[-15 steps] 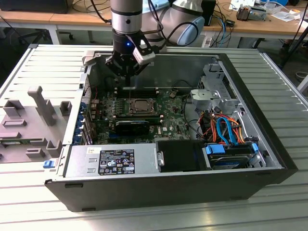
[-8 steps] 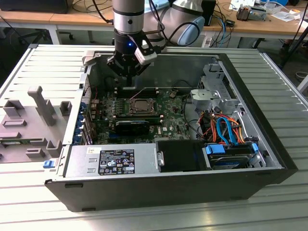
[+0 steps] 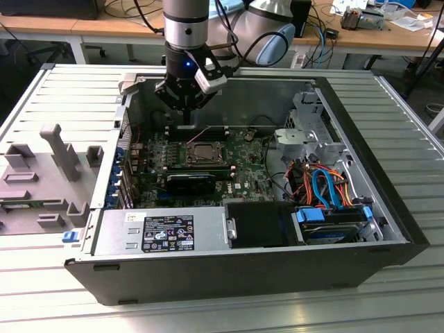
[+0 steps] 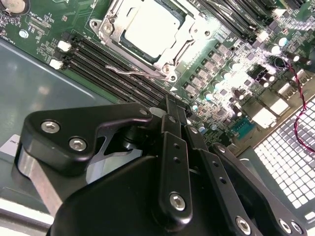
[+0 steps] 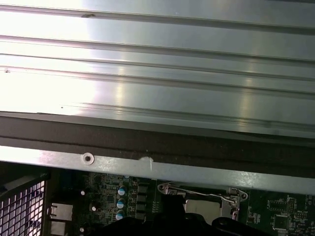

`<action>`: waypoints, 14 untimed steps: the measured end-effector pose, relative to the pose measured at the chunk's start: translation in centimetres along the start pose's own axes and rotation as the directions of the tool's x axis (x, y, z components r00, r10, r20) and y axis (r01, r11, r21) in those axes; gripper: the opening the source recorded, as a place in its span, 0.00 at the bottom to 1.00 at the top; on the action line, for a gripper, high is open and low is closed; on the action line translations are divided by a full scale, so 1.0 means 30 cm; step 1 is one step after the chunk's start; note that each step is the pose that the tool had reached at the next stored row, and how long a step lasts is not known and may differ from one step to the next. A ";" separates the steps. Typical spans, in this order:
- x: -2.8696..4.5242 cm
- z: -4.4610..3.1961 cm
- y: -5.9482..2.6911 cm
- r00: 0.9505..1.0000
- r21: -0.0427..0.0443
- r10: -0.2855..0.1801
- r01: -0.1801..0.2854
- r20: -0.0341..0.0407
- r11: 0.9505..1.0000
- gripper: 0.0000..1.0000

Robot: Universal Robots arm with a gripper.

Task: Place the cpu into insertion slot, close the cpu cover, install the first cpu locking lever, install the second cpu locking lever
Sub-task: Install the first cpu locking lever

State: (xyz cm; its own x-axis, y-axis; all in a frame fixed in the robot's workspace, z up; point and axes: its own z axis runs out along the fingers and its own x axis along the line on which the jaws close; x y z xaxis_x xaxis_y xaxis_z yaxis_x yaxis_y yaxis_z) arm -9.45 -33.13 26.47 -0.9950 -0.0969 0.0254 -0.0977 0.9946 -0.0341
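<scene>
The cpu point(image 4: 152, 24) lies silvery side up in the insertion slot point(image 3: 201, 154) on the green motherboard. The cpu cover point(image 4: 171, 60) is down flat around it, the chip showing through its window. A thin wire locking lever point(image 4: 130, 73) slants up from the socket's corner over the memory slots; in the first wrist view a lever point(image 5: 197, 189) crosses the socket's near side. My gripper point(image 3: 187, 116) hangs above the board behind the socket. It is clear of the socket and shut with nothing in it. In the second wrist view its black fingers point(image 4: 173, 123) are pressed together.
The board sits in an open black computer case point(image 3: 388, 208) on a ribbed metal table. Black memory slots point(image 4: 113, 73) flank the socket and a black card point(image 3: 191, 182) stands in front of it. A power supply point(image 3: 159, 232), a drive with blue and orange cables point(image 3: 326, 187) and a grey fixture point(image 3: 48, 173) lie around.
</scene>
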 end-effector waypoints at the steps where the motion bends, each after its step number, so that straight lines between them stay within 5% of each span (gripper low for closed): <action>1: 0.000 0.000 -0.002 1.000 0.000 0.000 0.000 0.000 1.000 0.11; 14: 0.002 0.003 -0.022 1.000 0.000 0.000 0.000 0.000 1.000 0.11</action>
State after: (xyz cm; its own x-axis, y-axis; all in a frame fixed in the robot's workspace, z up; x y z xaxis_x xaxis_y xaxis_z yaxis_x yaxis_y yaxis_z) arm -9.46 -33.81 26.41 -0.9950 -0.0968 0.0255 -0.0976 0.9946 -0.0342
